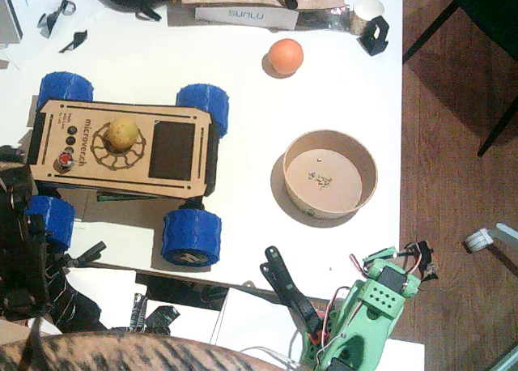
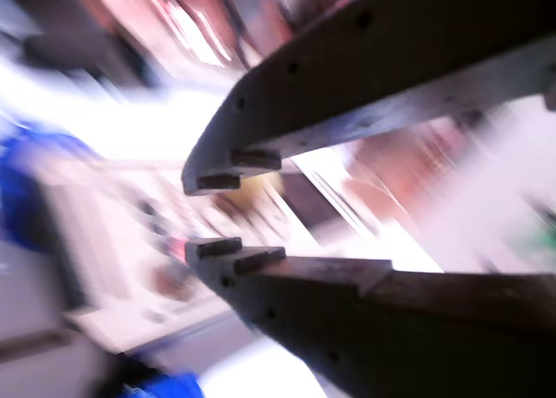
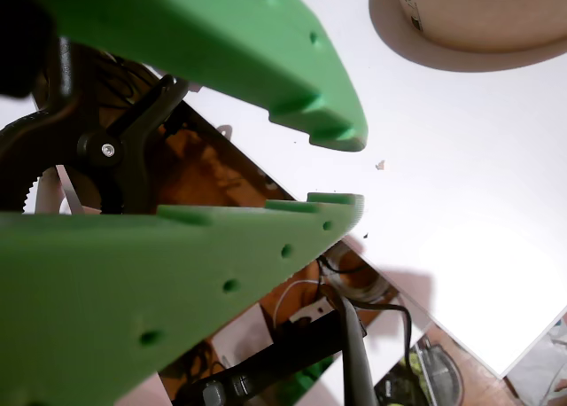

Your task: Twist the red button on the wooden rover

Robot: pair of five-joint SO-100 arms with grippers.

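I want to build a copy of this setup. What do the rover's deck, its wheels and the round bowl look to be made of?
The wooden rover has a deck that looks like light plywood, matte, with dark edges as if laser-cut. Its wheels seem to be blue ribbed plastic, possibly 3D-printed. The round bowl looks like brown paper or cardboard, matte with a thin rim, though I cannot be sure.

Hobby robotics workbench in a wood-floored room.
A white table [image 1: 243,87] carries a rover [image 1: 121,148] and a 3D-printed green arm [image 1: 368,314]; a SUNLU box [image 1: 247,16], clamps [image 1: 61,19] and loose parts crowd its far edge, above brown floorboards [image 1: 453,144].
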